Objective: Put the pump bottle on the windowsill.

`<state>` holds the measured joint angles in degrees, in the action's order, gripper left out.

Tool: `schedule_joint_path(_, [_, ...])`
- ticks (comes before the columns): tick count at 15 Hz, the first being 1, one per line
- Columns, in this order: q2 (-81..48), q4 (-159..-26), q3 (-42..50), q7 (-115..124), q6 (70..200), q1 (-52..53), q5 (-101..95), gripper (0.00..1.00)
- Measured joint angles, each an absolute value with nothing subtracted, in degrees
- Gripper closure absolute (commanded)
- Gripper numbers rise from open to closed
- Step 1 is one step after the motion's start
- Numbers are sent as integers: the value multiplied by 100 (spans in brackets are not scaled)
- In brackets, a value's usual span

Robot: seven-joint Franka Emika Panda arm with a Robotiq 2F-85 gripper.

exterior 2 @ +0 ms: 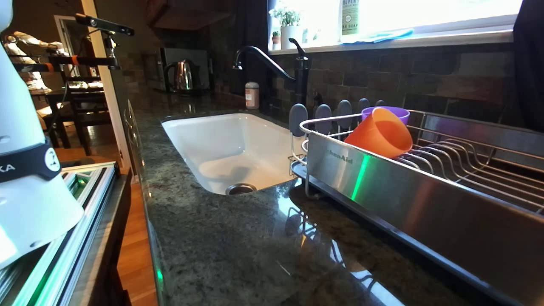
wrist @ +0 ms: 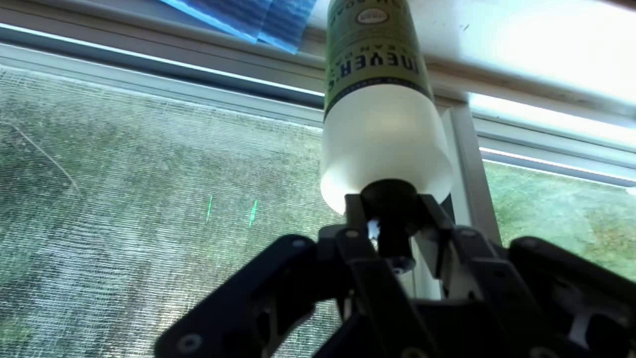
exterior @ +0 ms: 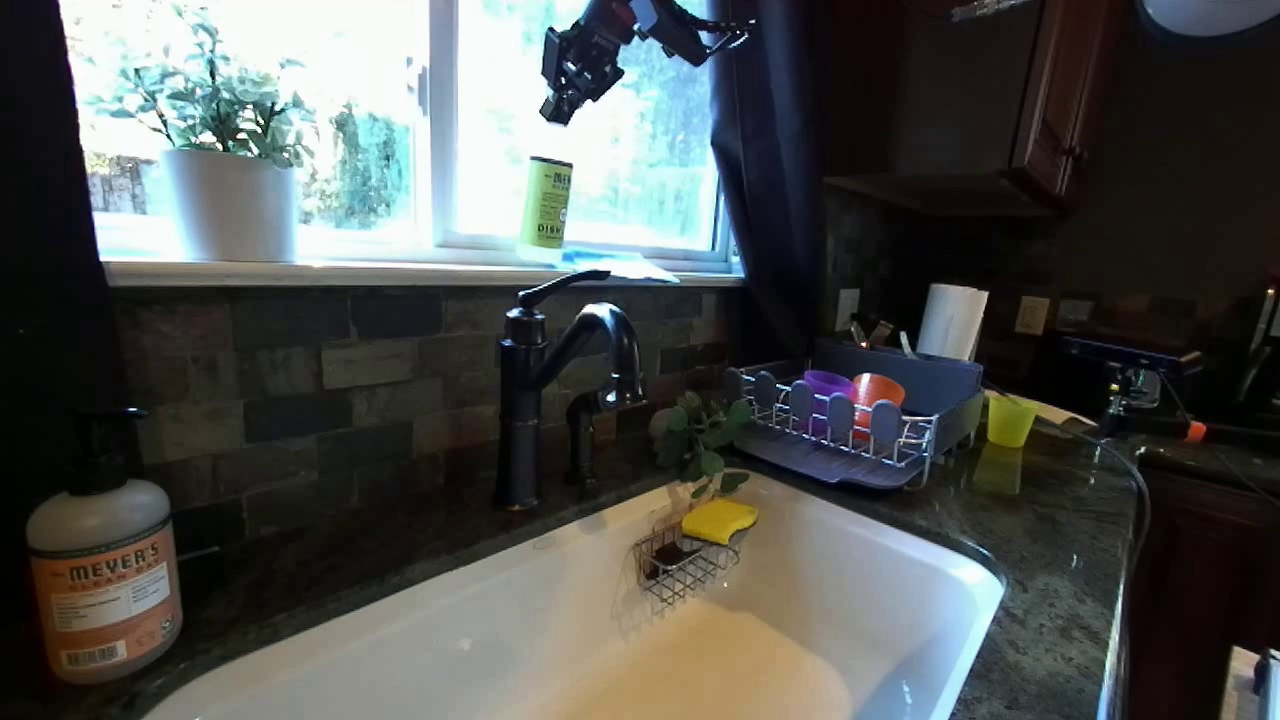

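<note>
Can't see base of pump bottle (wrist: 386,129) in wrist view, cut at top. Can't tell windowsill (exterior: 400,273) contact, lost in glare.

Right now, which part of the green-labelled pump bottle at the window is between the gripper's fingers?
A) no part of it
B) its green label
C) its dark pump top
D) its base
C: in the wrist view, the gripper has the dark pump top between its fingers, while the green label of the pump bottle lies beyond the fingertips.
</note>
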<state>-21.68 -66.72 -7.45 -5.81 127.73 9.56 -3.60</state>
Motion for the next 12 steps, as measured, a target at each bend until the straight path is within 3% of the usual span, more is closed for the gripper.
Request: schedule_joint_path(12, [-2421,-5857,-730,-250,11971,1154,-372,92])
